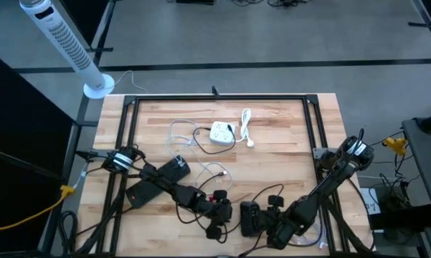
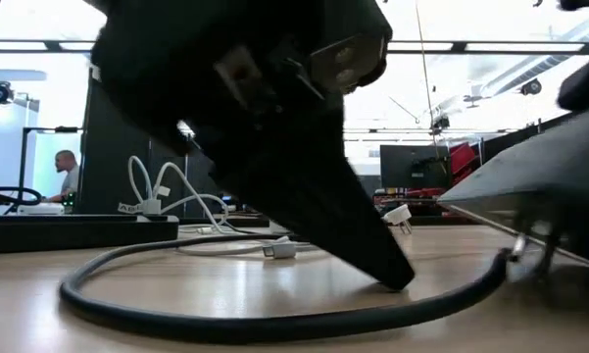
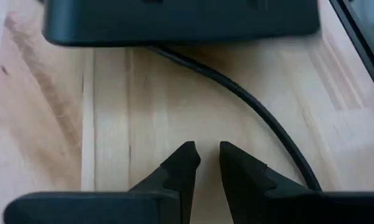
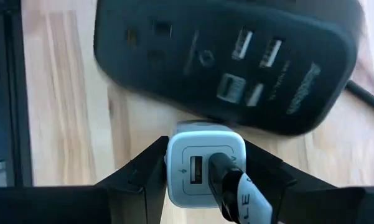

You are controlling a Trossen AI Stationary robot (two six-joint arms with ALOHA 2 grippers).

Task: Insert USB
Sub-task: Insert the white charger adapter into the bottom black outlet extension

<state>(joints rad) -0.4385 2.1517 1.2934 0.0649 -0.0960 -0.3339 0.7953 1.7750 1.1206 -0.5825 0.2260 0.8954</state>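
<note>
Carrying the black power strip by the white charger

Our right gripper has its jaws clamped on the white charger, with the black power strip hanging from it, off the desk. Our left gripper waits nearby, jaws slightly apart, empty.

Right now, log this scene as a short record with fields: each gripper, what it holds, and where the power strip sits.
right gripper: shut on the white USB charger, near the table's front edge
white USB charger: has a black cable plugged into its face
black power strip: hanging tilted from the charger, off the table, USB ports facing up
left gripper: fingers nearly together, nothing between them, low over the wooden table
insertion: not yet done
</note>
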